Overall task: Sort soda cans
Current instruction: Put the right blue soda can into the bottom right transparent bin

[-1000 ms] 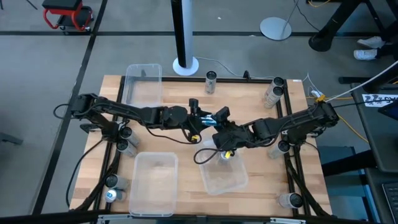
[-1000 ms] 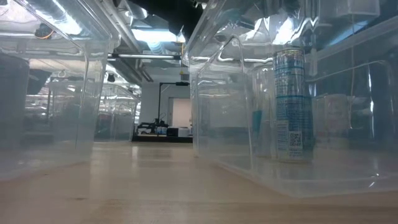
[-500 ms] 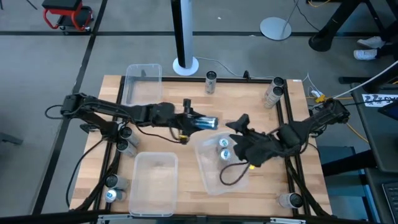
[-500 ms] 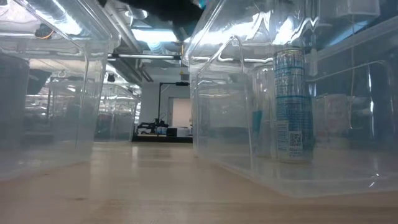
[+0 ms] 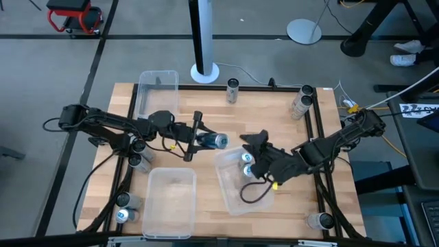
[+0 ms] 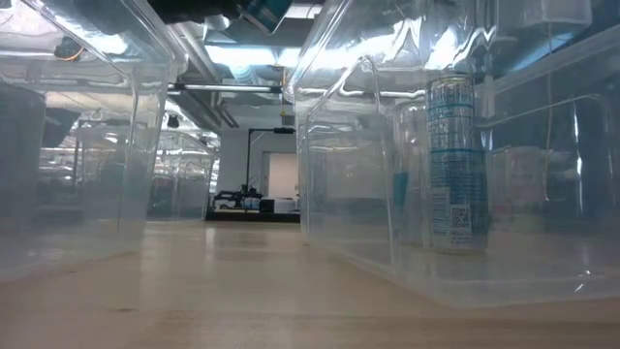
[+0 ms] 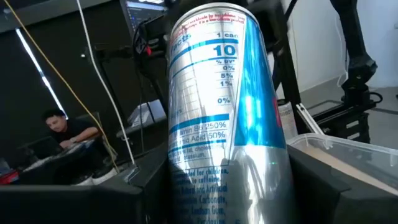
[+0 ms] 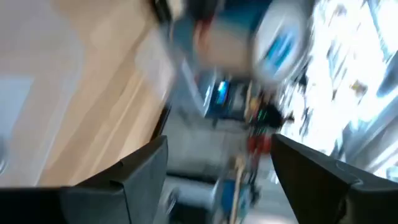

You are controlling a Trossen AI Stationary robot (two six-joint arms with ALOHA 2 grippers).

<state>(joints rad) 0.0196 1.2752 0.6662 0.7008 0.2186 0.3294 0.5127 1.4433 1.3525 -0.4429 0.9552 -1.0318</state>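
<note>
Overhead, the left end effector (image 5: 203,139) is holding a silver-and-blue soda can (image 5: 214,140) on its side above the middle of the wooden surface (image 5: 206,110), its fingers closing on the can's body. Just right of it, the right end effector (image 5: 255,145) is hovering over the far edge of a clear bin (image 5: 250,195), fingers spread and gripping nothing. Two cans (image 5: 247,165) are standing inside that bin. More cans are standing along the far edge (image 5: 233,89) and at the far right corner (image 5: 302,103). Another clear bin (image 5: 170,202) is lying near left, and a third (image 5: 156,92) far left.

Looking level across the surface, a tall silver-and-blue can (image 6: 455,165) is standing upright inside the clear bin on the right (image 6: 387,194).

Through the left wrist camera, the gripped can (image 7: 224,124) is filling the picture between two dark fingers (image 7: 81,199).

Through the right wrist camera, the view is blurred; two dark fingers (image 8: 118,186) are standing well apart.
</note>
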